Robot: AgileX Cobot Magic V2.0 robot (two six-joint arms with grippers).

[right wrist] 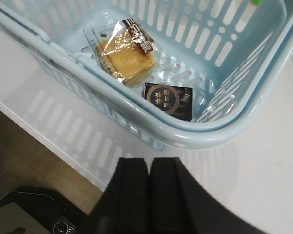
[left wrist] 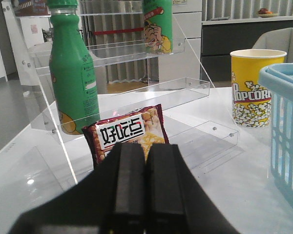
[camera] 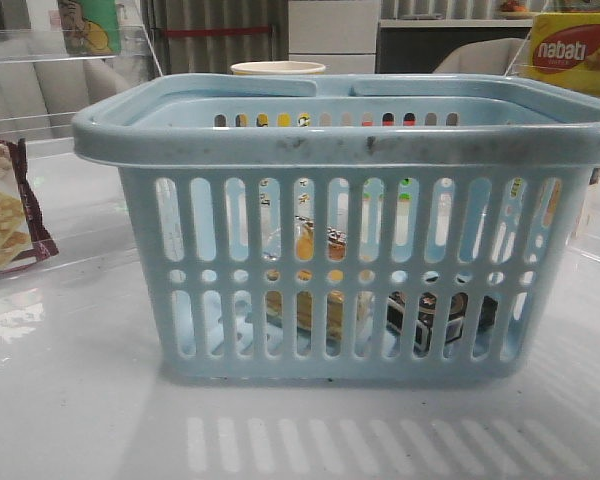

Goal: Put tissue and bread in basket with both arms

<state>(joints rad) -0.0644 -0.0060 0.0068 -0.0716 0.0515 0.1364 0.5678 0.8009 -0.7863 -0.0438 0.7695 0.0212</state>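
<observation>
Front view: a large light-blue slotted plastic basket (camera: 350, 270) with a thick scuffed rim stands on the glossy white tabletop (camera: 70, 400); golden bread in clear wrap (camera: 315, 300) and a flat black tissue packet (camera: 430, 312) show through its slots. A yellow Nabati box (camera: 572, 52) sits behind.

Left wrist view: the left end effector (left wrist: 145, 185), black fingers pressed together and empty, points at a maroon-edged cracker packet (left wrist: 129, 134) beside a green plastic bottle (left wrist: 74, 73), a clear acrylic shelf (left wrist: 151, 53) and a yellow popcorn cup (left wrist: 254, 87).

Right wrist view: the right end effector (right wrist: 149, 190), likewise closed and empty, hangs outside the basket rim; bread and tissue lie side by side on the basket floor.
</observation>
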